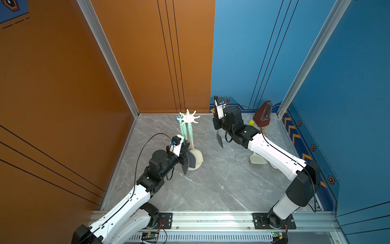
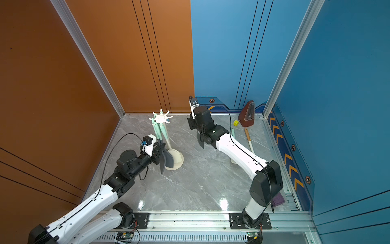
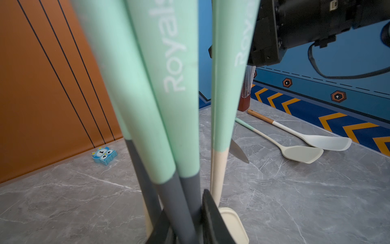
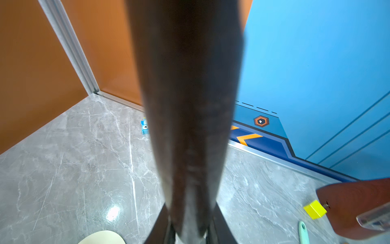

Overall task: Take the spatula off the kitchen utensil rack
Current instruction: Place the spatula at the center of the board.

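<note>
Blurred dark utensil (image 4: 190, 105) clamped in right tool (image 4: 190, 229), left tool (image 3: 185, 213) clamped on grey spatula (image 3: 175, 200) neck, rack (image 1: 189, 118) base partly hidden

left wrist view: mint handles (image 3: 147, 84) are blurred and cropped; left tool (image 3: 185, 209) is cut off at the edge. right wrist view: a blurred dark handle (image 4: 190, 105) hides half the blue toy (image 4: 144, 126). in a top view, the right arm (image 1: 274, 152) covers most of a cream utensil (image 1: 257, 159).
</note>
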Controlling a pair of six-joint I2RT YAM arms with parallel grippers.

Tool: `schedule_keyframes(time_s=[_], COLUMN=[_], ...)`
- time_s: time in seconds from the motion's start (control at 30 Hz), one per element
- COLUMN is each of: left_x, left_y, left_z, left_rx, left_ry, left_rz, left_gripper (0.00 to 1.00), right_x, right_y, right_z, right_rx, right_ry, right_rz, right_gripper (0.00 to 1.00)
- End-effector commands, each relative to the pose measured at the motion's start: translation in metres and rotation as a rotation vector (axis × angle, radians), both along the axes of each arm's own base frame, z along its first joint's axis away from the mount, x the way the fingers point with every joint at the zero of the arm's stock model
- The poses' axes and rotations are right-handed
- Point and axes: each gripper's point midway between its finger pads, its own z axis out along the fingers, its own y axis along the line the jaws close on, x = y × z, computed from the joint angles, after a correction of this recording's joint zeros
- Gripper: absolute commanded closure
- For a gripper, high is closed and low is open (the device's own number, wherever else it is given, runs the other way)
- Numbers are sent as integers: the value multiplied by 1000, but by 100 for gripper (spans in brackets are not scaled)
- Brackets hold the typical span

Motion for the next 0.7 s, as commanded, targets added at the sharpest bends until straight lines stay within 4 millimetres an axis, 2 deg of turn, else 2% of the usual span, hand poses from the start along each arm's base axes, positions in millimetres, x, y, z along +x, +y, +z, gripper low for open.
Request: schedule_keyframes(time_s=[0.0, 0.3, 0.57, 0.67], left_x=[-2, -4, -4, -4], left_y=[4, 4, 4, 4], left_z=[-30, -30, -30, -30], left_rx=[73, 66, 64, 64], left_ry=[62, 61, 61, 62], left_rz=[3, 3, 1, 0], left_gripper=[78, 78, 77, 78], right_x=[2, 5, 20, 26], right_y=[-25, -55, -84, -90], right_z=[22, 23, -6, -20], right_rx=[15, 28, -23, -24], right_ry=[-17, 30, 130, 193], right_rz=[-134, -257, -348, -351], right_gripper=[100, 100, 100, 100])
